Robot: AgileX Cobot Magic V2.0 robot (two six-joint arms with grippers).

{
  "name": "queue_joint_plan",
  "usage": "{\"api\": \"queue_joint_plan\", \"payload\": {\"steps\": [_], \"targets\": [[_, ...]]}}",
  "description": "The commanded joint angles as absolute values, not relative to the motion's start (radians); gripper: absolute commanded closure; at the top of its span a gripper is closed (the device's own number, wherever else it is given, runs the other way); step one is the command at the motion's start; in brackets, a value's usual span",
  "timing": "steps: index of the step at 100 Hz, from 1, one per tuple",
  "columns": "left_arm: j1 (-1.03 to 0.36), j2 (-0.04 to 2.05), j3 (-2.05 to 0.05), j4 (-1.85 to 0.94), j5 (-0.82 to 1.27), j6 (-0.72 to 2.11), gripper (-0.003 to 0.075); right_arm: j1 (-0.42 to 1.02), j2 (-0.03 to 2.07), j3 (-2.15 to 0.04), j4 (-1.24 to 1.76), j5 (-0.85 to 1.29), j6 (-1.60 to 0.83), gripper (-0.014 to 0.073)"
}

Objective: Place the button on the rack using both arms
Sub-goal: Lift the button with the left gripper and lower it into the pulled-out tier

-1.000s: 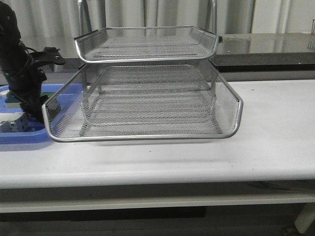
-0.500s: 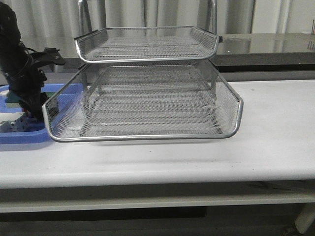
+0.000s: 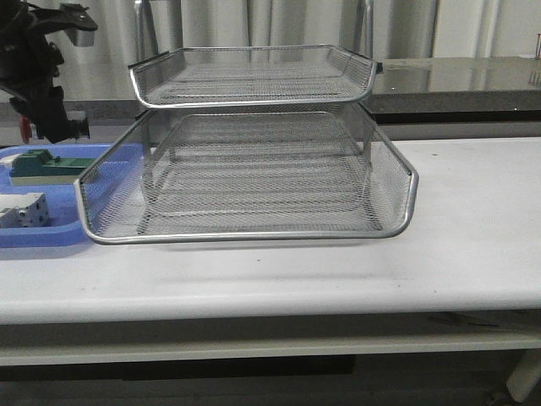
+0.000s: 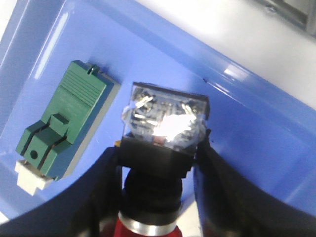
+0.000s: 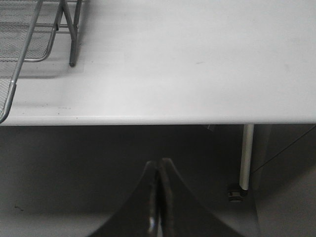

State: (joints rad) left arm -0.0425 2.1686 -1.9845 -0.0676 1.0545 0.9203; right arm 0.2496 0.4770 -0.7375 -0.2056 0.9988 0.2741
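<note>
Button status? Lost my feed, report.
Left claw shut on button, lifted above blue tray. Right claw shut, empty. Rack unobstructed.

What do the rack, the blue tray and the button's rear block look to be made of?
Rack: silver wire mesh on a polished metal frame; see-through weave, bright rim. Blue tray: likely glossy plastic, with smooth moulded walls and sharp highlights. Button, held by the left gripper: its rear block looks like clear plastic, metal terminals glinting inside.

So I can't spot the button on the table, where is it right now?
The button is clamped in the left gripper, held above the blue tray at the table's far left, beside the rack.
</note>
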Motion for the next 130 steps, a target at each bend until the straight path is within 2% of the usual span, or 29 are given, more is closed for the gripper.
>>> {"api": "queue_joint_plan", "payload": {"steps": [1,37,76,99,130], "targets": [[-0.046,2.067,-2.018,-0.051,1.08,0.882,0.066,0.245,0.484,-0.77,-0.234,0.942,0.272,0.066],[-0.046,1.954,-2.018,-0.05,1.266,0.78,0.066,0.245,0.484,-0.77,-0.234,0.942,0.272,0.066],[-0.056,1.808,-2.001,-0.168,1.266,0.662,0.066,0.245,0.484,-0.77,-0.234,0.942,0.272,0.066],[-0.15,1.667,-1.871,-0.168,1.266,0.631,0.066,0.245,0.484,-0.77,-0.234,0.942,0.272,0.066],[-0.385,1.609,-1.738,-0.177,1.266,0.589,0.066,0.245,0.484,-0.77,-0.234,0.942,0.272,0.066]]}}
